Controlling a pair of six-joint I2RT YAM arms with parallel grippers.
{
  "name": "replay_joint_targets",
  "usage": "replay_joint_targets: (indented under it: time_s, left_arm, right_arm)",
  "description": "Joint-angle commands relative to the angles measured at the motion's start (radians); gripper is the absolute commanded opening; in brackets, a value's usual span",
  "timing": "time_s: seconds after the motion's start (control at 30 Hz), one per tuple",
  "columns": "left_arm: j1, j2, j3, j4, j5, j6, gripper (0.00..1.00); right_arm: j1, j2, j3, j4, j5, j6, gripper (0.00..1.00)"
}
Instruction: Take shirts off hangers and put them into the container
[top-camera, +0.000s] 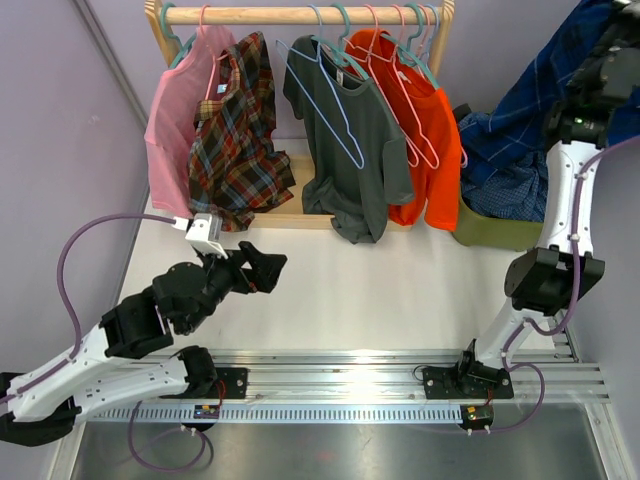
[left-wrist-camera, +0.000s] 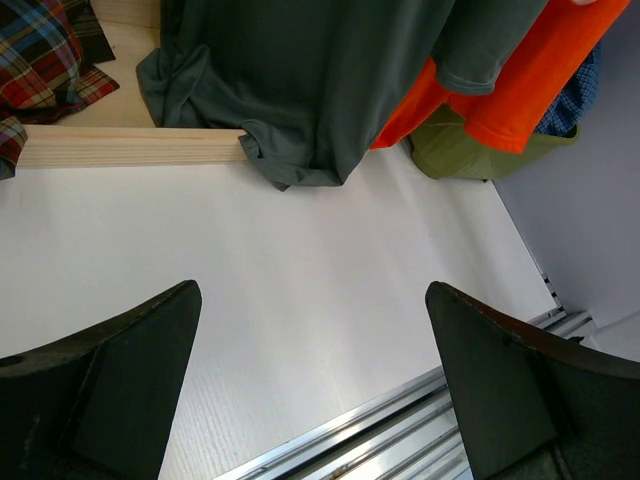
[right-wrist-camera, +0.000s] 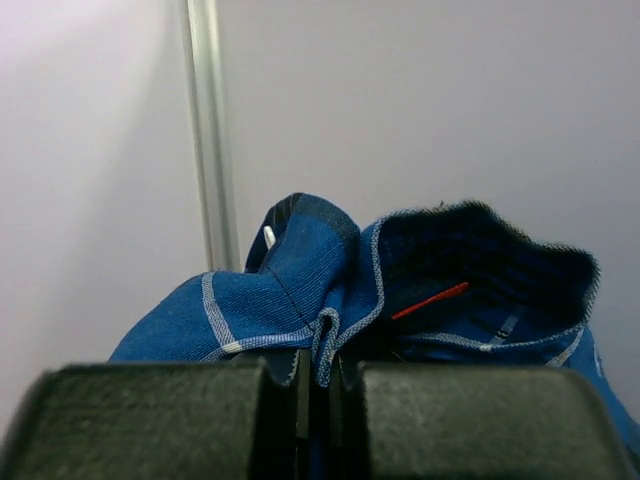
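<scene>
Pinching the dark blue plaid button-up shirt (right-wrist-camera: 300, 290) near its collar, the right gripper (right-wrist-camera: 318, 400) has its jaws pressed together on the fabric and sits high, with the rest of the shirt draping below it onto the olive plastic bin (top-camera: 495, 232). The left gripper (left-wrist-camera: 312, 320) is spread wide with nothing between its fingers, well above the white table (left-wrist-camera: 300, 250). Straight ahead of it the dark grey t-shirt (left-wrist-camera: 300, 80) hem touches the table, the orange t-shirt (left-wrist-camera: 520, 90) and bin are ahead-right, the red-brown-green plaid shirt (left-wrist-camera: 40, 50) is ahead-left, and the pink shirt (top-camera: 172, 120) is furthest left on the wooden rail (top-camera: 300, 15).
</scene>
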Motion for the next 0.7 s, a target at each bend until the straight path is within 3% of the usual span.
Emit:
replay_joint_targets:
  time_s: [0.0, 0.2, 0.53, 0.67]
  left_arm:
    - [0.0, -0.042, -0.042, 0.043, -0.017, -0.033, 0.99]
    - [0.0, -0.06, -0.088, 0.061, -0.013, -0.054, 0.99]
    - [0.0, -0.033, -0.122, 0.129, -0.002, -0.035, 0.99]
    - [0.002, -0.023, -0.125, 0.138, -0.007, -0.025, 0.99]
  right_arm:
    - [0.035, 0.012, -0.133, 0.027, -0.014, -0.058, 0.0]
    - [0.087, 0.058, -0.268, -0.136, -0.017, 0.083, 0.0]
    - [0.144, 0.129, -0.292, -0.786, -0.106, 0.519, 0.0]
    - [0.182, 0.124, -0.43, -0.895, 0.035, 0.605, 0.0]
